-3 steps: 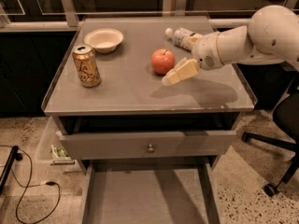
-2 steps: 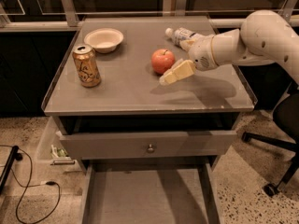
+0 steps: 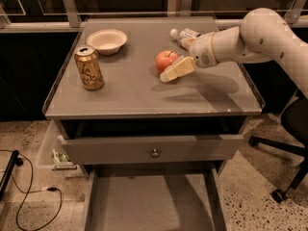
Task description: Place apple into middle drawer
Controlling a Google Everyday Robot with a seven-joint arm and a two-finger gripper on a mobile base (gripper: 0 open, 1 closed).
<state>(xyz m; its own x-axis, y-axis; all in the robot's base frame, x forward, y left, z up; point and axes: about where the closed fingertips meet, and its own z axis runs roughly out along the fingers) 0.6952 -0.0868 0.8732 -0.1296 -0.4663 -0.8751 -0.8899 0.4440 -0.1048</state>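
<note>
The middle drawer (image 3: 149,208) stands pulled out below the counter's (image 3: 125,93) front edge, its grey floor bare. A gold can (image 3: 88,67) stands toward the left edge. The apple (image 3: 166,59) rests right of centre. The gripper (image 3: 169,70) reaches in from the right edge, fingers (image 3: 179,68) apart, the near one just beside the apple. A white bowl (image 3: 107,40) sits near the far left corner.

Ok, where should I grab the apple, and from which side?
Grip the apple across its round middle, coming from its right: the claw sits close beside it there. It stands free on the tabletop, with the bottle behind it and the can far left.
</note>
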